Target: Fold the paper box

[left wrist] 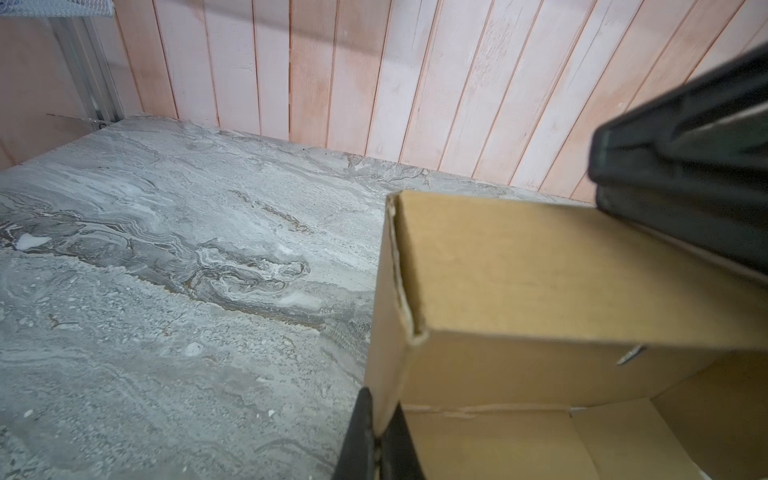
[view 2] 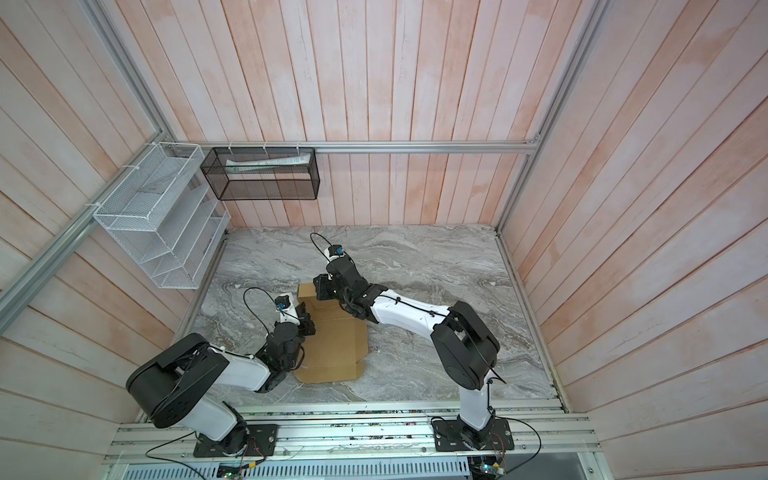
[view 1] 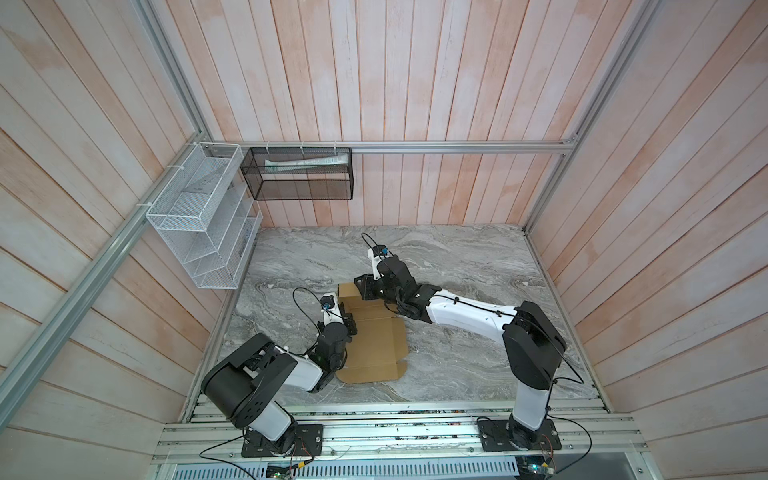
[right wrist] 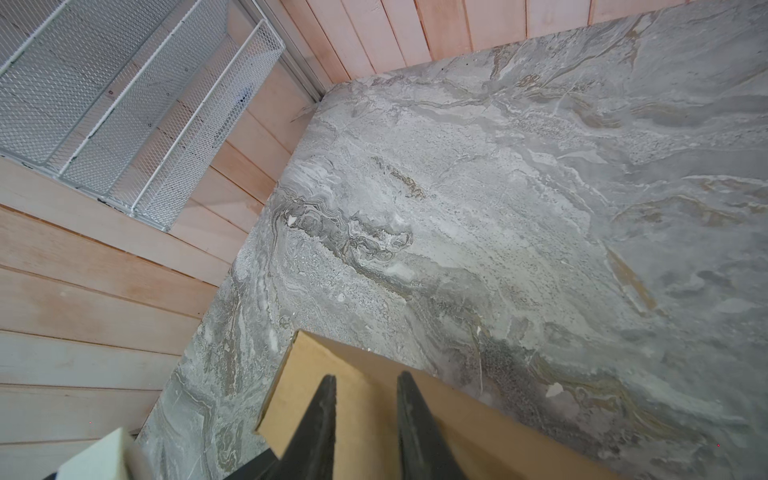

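Left gripper (left wrist: 376, 411) clamps paper box (left wrist: 540, 270) wall; right gripper (right wrist: 365, 376), parted, seemingly rests atop.

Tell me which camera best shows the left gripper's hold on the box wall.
Left wrist view: close up, the left gripper pinches the paper box by its upright side wall. In both top views the gripper's body hides the contact. The right wrist view misses it.

The marble tabletop (view 1: 478, 266) lies bare behind and right of the paper box (view 1: 376, 345); a white mesh rack (view 1: 199, 216) hangs beside its left edge.
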Robot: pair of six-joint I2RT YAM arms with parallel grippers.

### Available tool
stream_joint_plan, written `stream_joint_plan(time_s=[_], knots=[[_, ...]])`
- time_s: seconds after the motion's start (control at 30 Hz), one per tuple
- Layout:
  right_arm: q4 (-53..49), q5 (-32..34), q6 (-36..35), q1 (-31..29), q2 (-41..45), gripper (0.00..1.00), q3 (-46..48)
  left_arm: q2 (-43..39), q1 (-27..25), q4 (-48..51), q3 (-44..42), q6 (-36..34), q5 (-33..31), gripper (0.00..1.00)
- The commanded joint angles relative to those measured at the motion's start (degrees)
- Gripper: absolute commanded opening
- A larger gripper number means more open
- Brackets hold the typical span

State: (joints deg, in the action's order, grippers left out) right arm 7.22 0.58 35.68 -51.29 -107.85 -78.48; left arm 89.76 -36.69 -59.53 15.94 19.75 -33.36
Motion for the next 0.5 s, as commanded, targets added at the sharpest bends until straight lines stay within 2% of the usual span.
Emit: stream_joint_plan(time_s=[0.0,0.33,0.47], knots=[[-2.85,-0.27,0.60,-0.30,-2.93,0.27,-0.01,-0.15,0.30,3.67,-1.18,0.59,0.43,0.02],[-1.77,-0.03,1.15,-0.13,-2.76,0.27,1.51,1.64,0.30,5.80,0.01,1.89,-1.90,0.25],[-1.71,-0.05,1.23,0.11,-2.61,0.27,1.92,2.87,0.26,7.06,1.16,2.86,-3.39,0.28]])
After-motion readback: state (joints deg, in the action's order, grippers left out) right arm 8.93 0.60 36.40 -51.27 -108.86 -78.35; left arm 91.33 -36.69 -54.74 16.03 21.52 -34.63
